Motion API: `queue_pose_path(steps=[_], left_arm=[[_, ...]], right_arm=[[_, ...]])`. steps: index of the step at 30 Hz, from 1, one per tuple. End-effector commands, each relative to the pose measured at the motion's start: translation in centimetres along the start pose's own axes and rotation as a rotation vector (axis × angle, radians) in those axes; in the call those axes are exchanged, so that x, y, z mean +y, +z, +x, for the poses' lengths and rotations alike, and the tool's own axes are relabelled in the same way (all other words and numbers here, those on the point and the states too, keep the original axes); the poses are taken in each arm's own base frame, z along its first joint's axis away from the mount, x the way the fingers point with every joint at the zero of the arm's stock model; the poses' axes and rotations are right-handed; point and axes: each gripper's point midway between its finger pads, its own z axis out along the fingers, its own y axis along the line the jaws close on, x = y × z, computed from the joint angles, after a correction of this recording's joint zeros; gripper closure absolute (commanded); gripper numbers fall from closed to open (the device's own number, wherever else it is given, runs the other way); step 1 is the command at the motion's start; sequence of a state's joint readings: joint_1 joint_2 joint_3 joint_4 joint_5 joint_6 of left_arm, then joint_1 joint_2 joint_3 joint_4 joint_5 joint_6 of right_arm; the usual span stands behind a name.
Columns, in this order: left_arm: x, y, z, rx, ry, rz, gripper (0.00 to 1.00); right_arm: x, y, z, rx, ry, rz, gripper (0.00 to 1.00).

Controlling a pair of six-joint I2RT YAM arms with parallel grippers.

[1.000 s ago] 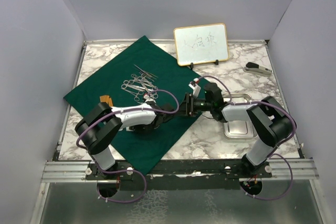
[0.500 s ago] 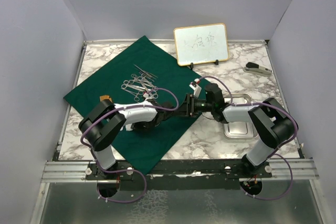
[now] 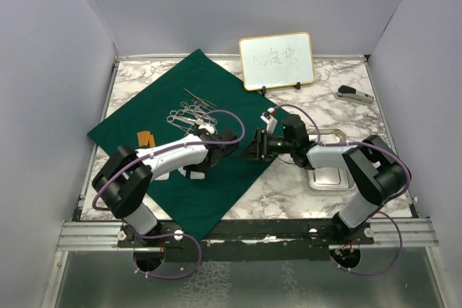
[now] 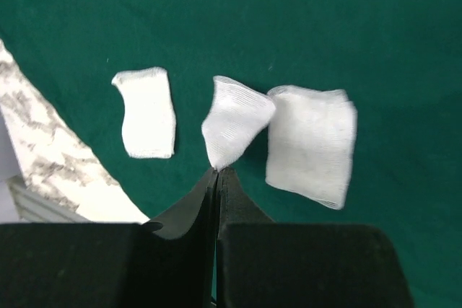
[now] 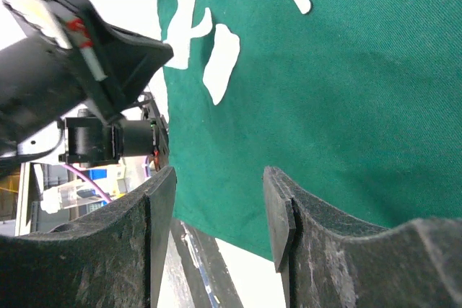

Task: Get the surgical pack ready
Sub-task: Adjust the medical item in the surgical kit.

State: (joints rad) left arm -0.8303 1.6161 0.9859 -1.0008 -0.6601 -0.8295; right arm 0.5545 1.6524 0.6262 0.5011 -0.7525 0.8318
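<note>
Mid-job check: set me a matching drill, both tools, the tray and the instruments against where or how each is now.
1 left tool
2 right tool
3 steel tray
4 instruments

A on the marble table, beside the green cloth
B open, empty
C shut on a gauze square
D on the green cloth

Pairs: 1-C, 2-B, 3-A, 4-D
</note>
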Motion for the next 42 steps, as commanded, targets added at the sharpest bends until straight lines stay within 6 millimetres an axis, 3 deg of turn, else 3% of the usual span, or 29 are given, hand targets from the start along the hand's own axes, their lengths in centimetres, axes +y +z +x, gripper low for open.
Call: queue_pose_path(steps=[1,9,16,42], left_arm=[[-1.1,-2.3,-2.7,-0.026,-0.003,0.155,1.00],[-1.8,-2.0,-4.6,-0.015,0.086,0.195,1.00],[-3.2,-1.4,-3.6,0.013,0.191,0.177,1.00],[-5.5,-0.5,-0.5,0.065,0.341,0.198,1.00]], right_arm=[[0.3,-0.2,-0.4,-0.021,-0.037,0.000,0.48],[0.2,-0.5,-0.3,-0.027,-0.034,0.020,0.48],[0.0,-0.6,-0.4,-0.030,-0.035,0.028,0.48],[-0.7,-0.5,0.2,-0.021,-0.011,0.030,0.48]])
